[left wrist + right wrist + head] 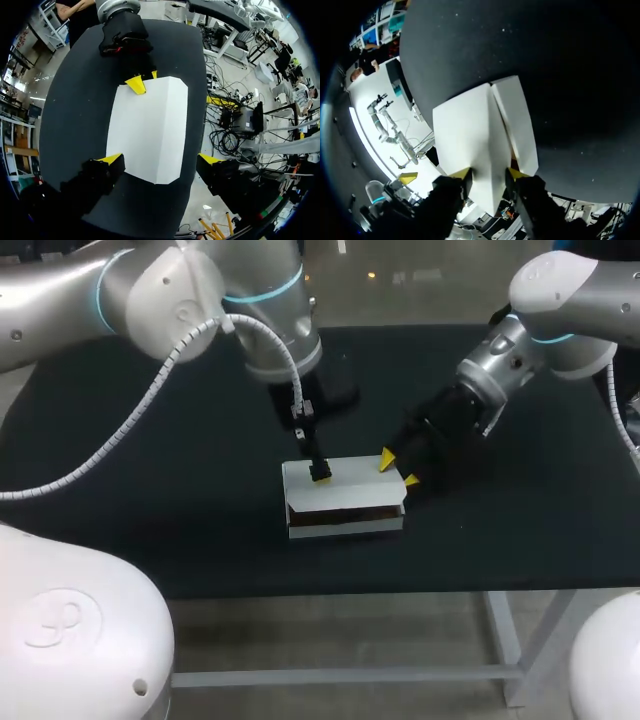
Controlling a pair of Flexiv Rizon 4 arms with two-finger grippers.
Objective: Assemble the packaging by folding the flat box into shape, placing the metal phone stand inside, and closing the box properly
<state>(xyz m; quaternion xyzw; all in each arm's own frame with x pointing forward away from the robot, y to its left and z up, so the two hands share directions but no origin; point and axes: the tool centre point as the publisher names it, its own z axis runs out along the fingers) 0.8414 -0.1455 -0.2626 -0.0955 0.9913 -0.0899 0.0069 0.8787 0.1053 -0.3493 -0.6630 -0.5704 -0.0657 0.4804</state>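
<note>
The box (345, 495) lies near the middle of the black table (150, 490), folded into shape, its white top facing up. In the head view a dark brown gap runs along its near side under the top panel, so the lid is not fully down there.

The right gripper (398, 470) is at the box's right end. Its yellow tips stand a little apart, one over the top corner and the other just past the end. In the right wrist view this gripper (488, 173) has the end of the top panel filling the gap between its fingers, and both tips press against it from opposite sides, so it is clamped on the box (470, 130). A narrower white flap lies beside the finger there, split from the main panel by a seam.

The left gripper (320, 470) points straight down over the rear part of the top. In the left wrist view the left gripper (161, 159) is spread wide. One tip lies over the box's (147, 130) long edge and the other is well clear of the opposite edge, so it grips nothing. Whether a finger rests on the cardboard cannot be told. The right gripper's tips show at the far end of the box.
</note>
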